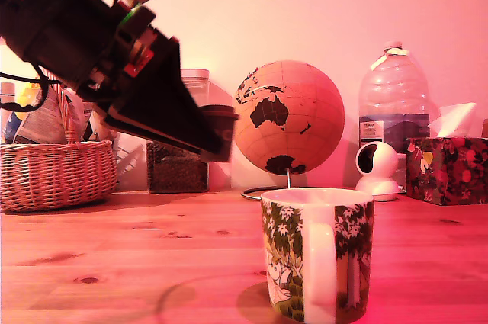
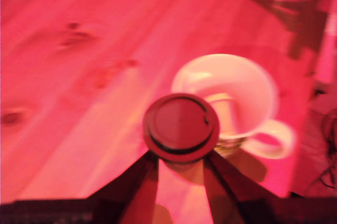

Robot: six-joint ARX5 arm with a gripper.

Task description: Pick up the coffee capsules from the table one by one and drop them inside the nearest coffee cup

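My hand (image 1: pixel 217 132) grips a pod (image 2: pixel 180 126) w/ the cup (image 1: pixel 316 251) below, toward exterior view's right.

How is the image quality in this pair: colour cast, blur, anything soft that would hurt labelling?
Exterior view: strong pink-red cast; the gripper and its capsule are slightly smeared, while the mug and globe stay sharp. Wrist view: heavier red cast and overall motion blur; the capsule is readable, but the mug rim and the table grain are soft.
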